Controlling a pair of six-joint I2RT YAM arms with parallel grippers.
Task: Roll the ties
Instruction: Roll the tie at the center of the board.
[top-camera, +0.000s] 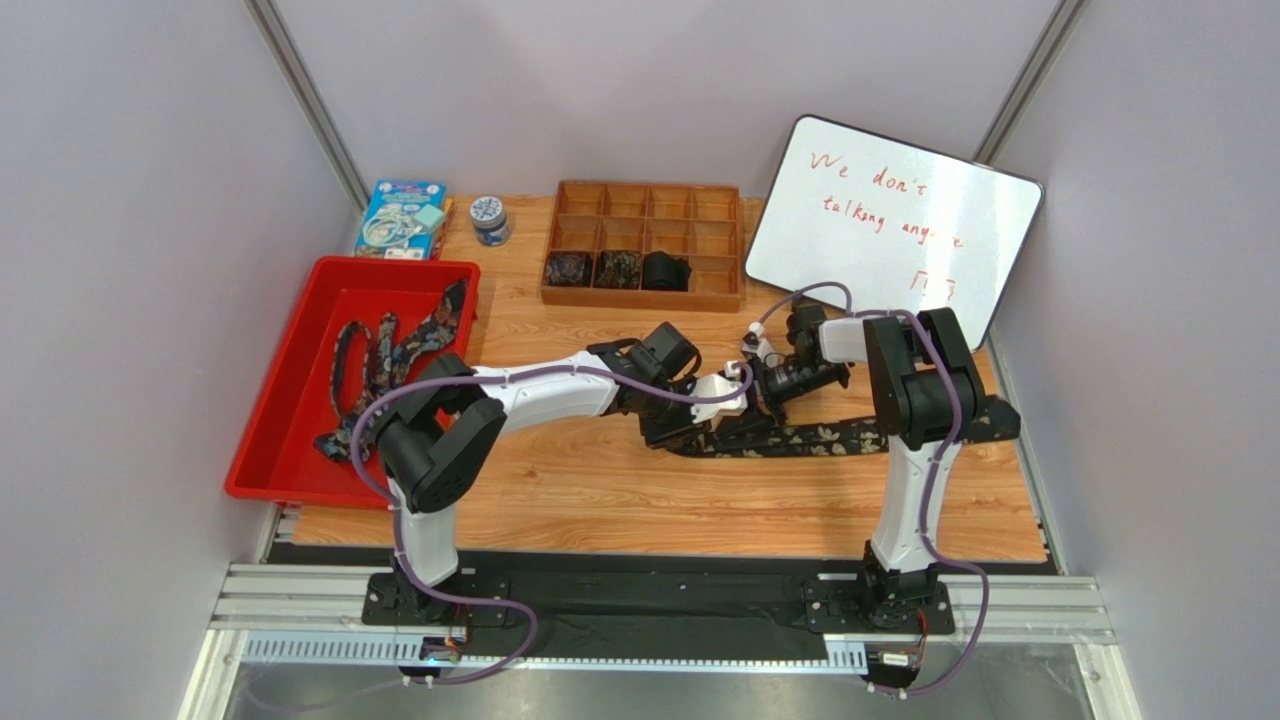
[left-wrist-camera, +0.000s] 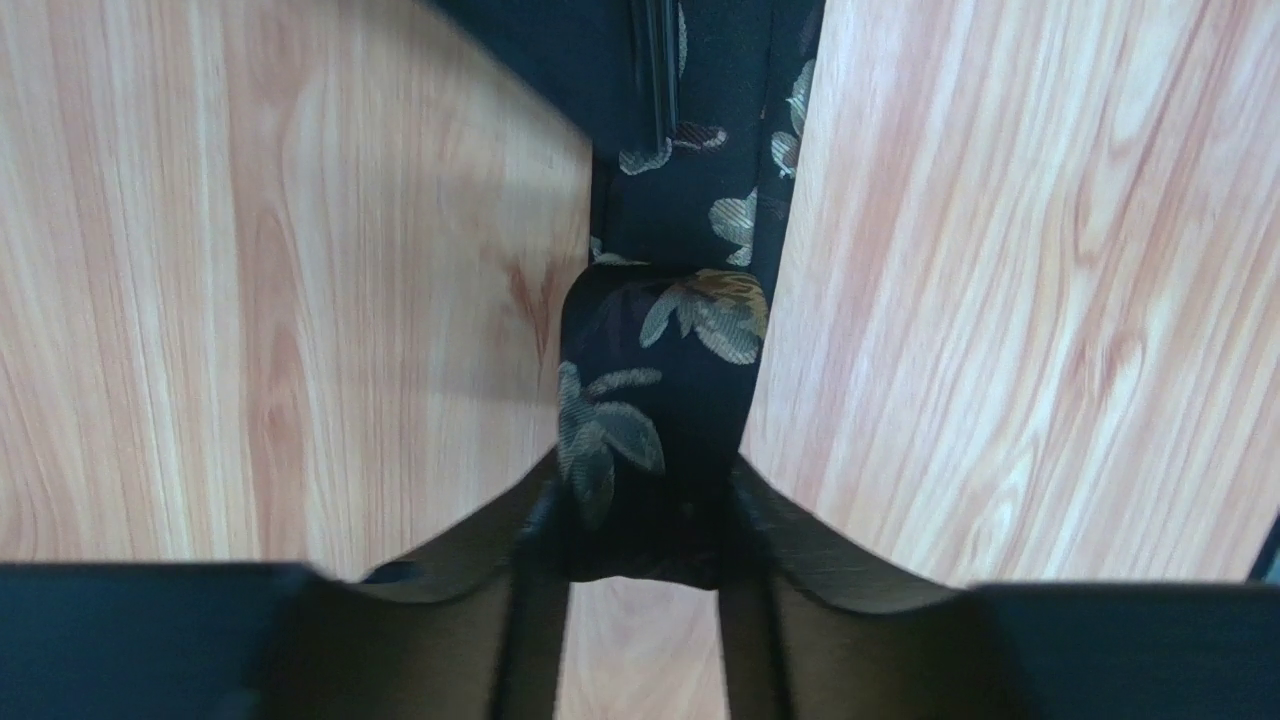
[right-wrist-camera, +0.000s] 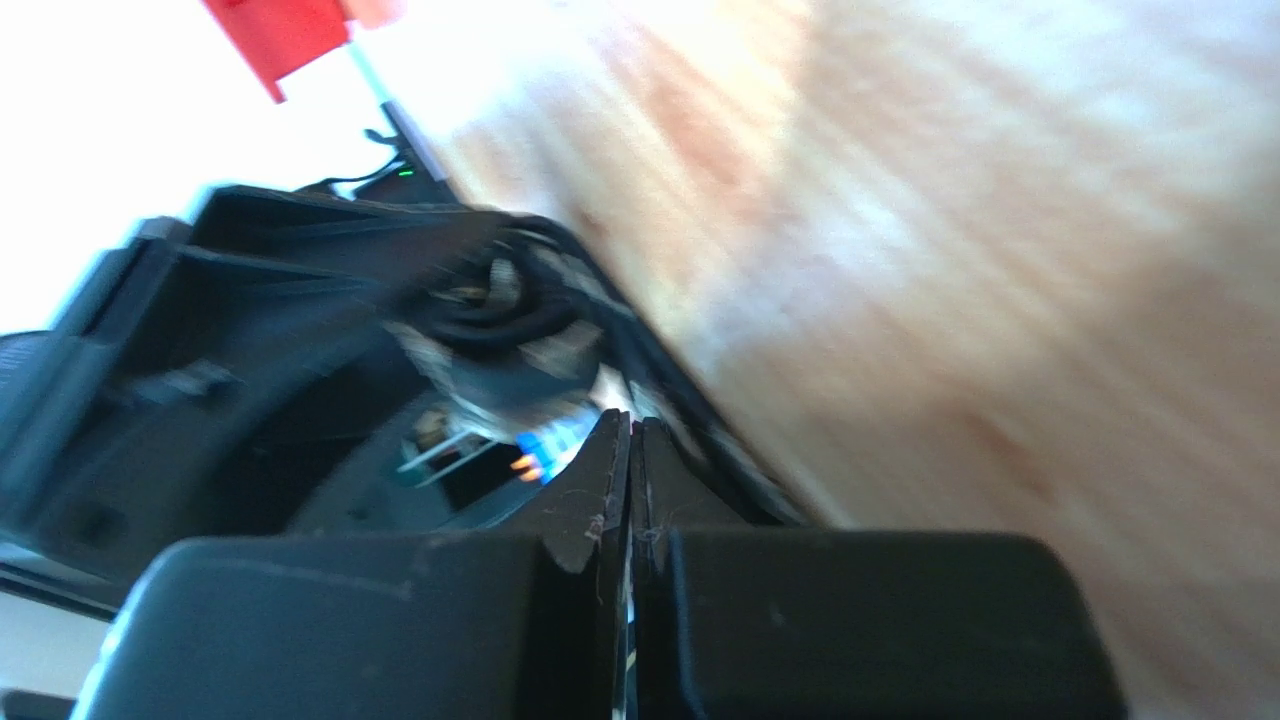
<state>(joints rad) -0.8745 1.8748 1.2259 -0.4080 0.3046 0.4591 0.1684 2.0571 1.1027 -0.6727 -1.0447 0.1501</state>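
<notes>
My left pincer (left-wrist-camera: 646, 510) is closed on the folded end of the tie (top-camera: 819, 438). The rest of the tie lies stretched along the desk (top-camera: 601, 495) to the right. My right pincer (right-wrist-camera: 631, 465) is shut tight, with no cloth visibly in it. The fold looks loose. If I turn it quickly, the smooth fabric may slip out sideways or coil crooked. With the tail unpinned, the whole tie could drag along instead of winding.
</notes>
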